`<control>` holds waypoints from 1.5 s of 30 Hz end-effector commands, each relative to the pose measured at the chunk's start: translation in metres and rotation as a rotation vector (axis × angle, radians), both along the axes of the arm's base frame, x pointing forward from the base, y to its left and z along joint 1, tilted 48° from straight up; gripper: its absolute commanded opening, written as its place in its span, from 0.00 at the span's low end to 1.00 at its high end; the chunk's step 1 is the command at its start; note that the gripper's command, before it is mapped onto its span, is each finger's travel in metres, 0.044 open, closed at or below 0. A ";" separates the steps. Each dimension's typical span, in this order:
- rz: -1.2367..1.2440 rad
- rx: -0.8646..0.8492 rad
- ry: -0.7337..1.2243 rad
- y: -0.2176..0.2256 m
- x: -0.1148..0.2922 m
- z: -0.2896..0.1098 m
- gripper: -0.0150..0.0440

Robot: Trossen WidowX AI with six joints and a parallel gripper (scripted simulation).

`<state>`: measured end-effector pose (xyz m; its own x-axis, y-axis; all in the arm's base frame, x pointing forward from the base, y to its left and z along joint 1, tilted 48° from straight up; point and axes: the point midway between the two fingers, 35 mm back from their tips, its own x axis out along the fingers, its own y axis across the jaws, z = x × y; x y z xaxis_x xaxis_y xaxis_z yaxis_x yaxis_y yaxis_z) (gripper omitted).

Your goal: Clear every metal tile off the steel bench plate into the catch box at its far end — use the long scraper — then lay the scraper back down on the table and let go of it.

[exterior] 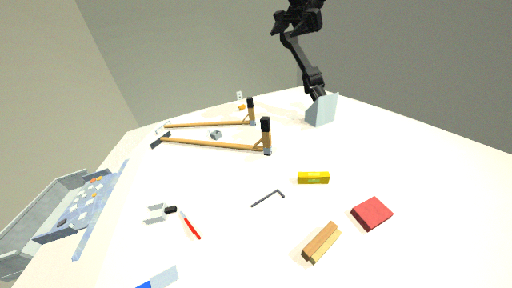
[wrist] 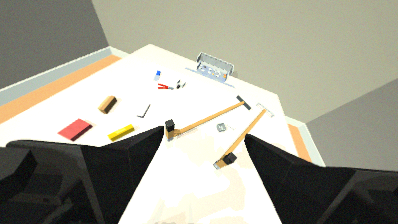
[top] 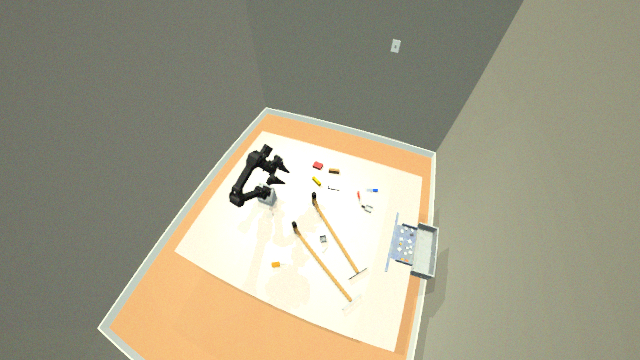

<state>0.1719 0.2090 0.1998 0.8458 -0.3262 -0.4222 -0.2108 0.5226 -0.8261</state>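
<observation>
Two long scrapers lie on the white counter (top: 225, 250) near the middle of the top view, side by side and nearly parallel. Each runs diagonally from a black grip at the upper left to a blade at the lower right. The dark-bladed scraper (top: 336, 237) sits above the pale-bladed scraper (top: 322, 263), with a small grey box (top: 323, 239) between their shafts. To the right, at the counter's edge, the steel plate (top: 396, 250) carries scattered tiles (top: 406, 245), white and orange, and the grey catch box (top: 425, 250) joins its far side. The pincer (top: 280, 173) hangs high at the upper left with its fingers spread wide, holding nothing, well apart from both scrapers. An orange floor and grey walls surround the counter.
</observation>
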 end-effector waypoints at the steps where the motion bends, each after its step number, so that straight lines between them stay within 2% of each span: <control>1: -0.005 -0.047 0.087 0.003 -0.017 -0.029 1.00; 9: -0.033 -0.137 0.218 -0.001 -0.048 -0.070 1.00; 17: -0.036 -0.142 0.225 -0.001 -0.049 -0.072 1.00; 45: -0.050 -0.019 -0.080 -0.019 0.035 0.034 1.00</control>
